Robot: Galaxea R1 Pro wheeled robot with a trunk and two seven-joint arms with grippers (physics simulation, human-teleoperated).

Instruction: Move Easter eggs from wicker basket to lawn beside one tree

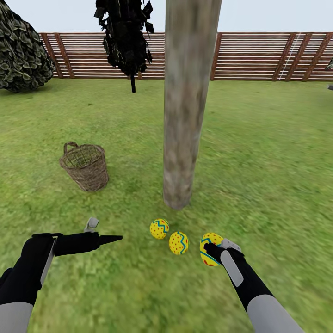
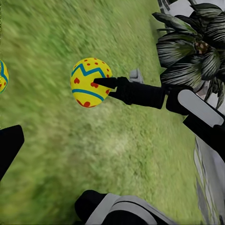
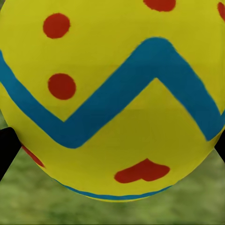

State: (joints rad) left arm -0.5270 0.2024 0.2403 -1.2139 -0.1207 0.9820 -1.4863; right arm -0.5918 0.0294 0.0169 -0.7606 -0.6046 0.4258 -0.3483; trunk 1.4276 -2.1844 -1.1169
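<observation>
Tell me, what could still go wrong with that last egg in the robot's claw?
The right gripper holds the third Easter egg low over the lawn. On release, it might roll away from the tree trunk. It could also bump the middle egg close beside it, nudging that one off too.

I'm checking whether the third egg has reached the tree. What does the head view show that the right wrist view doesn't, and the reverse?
Head view alone: the tree trunk, two eggs lying on the grass before it, the wicker basket standing off to the left, looking empty, the left gripper, and a fence behind. Right wrist view alone: the held egg's pattern close up, with a blue zigzag, red dots and a red heart. Both show the third egg between the right gripper fingers, and the lawn.
</observation>
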